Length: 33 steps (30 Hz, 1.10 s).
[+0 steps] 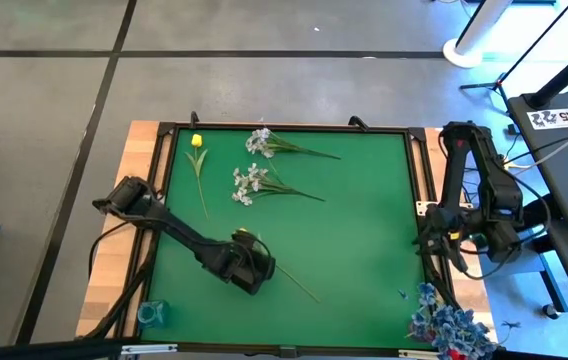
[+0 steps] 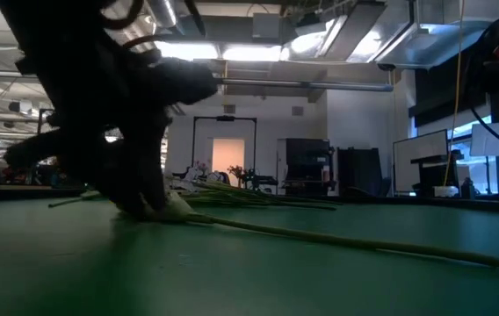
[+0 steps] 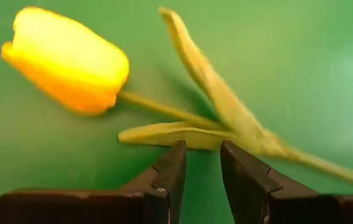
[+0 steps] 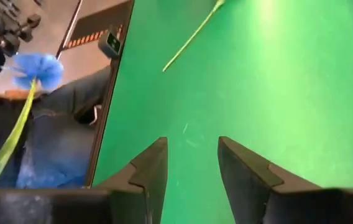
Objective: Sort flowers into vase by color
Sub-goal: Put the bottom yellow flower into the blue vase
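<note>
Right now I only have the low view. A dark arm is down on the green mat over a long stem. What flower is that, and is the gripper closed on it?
Observer: It is a yellow tulip. The left gripper is open, with its tips at the leaf just below the head.
Operator: Where is the other arm?
Observer: The right gripper is open and empty, by the right edge of the mat.
Operator: Any other flowers on the mat?
Observer: A second yellow tulip and two white sprays lie toward the top of the high view. The blue flowers sit off the mat's lower right corner.
</note>
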Motion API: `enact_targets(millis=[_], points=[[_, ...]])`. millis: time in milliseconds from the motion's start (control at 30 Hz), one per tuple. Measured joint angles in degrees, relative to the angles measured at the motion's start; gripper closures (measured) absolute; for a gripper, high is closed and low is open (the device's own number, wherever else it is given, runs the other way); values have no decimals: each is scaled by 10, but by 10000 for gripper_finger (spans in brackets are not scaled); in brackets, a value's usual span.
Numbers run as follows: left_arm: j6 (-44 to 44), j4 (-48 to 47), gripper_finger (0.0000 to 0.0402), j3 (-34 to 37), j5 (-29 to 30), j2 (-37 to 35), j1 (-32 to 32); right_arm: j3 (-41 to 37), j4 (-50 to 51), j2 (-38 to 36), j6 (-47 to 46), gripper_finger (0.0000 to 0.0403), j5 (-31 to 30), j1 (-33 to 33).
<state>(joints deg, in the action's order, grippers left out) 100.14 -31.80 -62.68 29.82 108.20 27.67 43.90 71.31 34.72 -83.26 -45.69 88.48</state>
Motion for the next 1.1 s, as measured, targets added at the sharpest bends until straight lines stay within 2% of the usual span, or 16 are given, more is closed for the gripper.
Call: enact_targets(millis=[200,367,500,600,667,733,867,1000,1100], points=[[13,1,305,17,64,0,-44,0,-61,19,60,262,-40,0],[-15,-4,305,49,67,-4,-104,0,-153,46,168,262,-67,0],[-50,-22,305,61,51,-22,-147,0,-217,67,257,262,-125,0],[-76,-36,305,62,52,-51,-158,0,-254,86,304,262,-173,-8],[-74,-64,305,62,61,-80,-155,0,-279,103,335,262,-179,-31],[-45,-85,305,61,81,-101,-142,0,-309,122,364,262,-171,-64],[35,-81,305,61,155,-107,-101,0,-355,163,432,262,-112,-140],[111,-74,305,61,234,-66,-85,0,-388,200,478,262,-44,-211],[122,-52,305,61,244,-30,-100,0,-423,221,507,251,10,-254]])
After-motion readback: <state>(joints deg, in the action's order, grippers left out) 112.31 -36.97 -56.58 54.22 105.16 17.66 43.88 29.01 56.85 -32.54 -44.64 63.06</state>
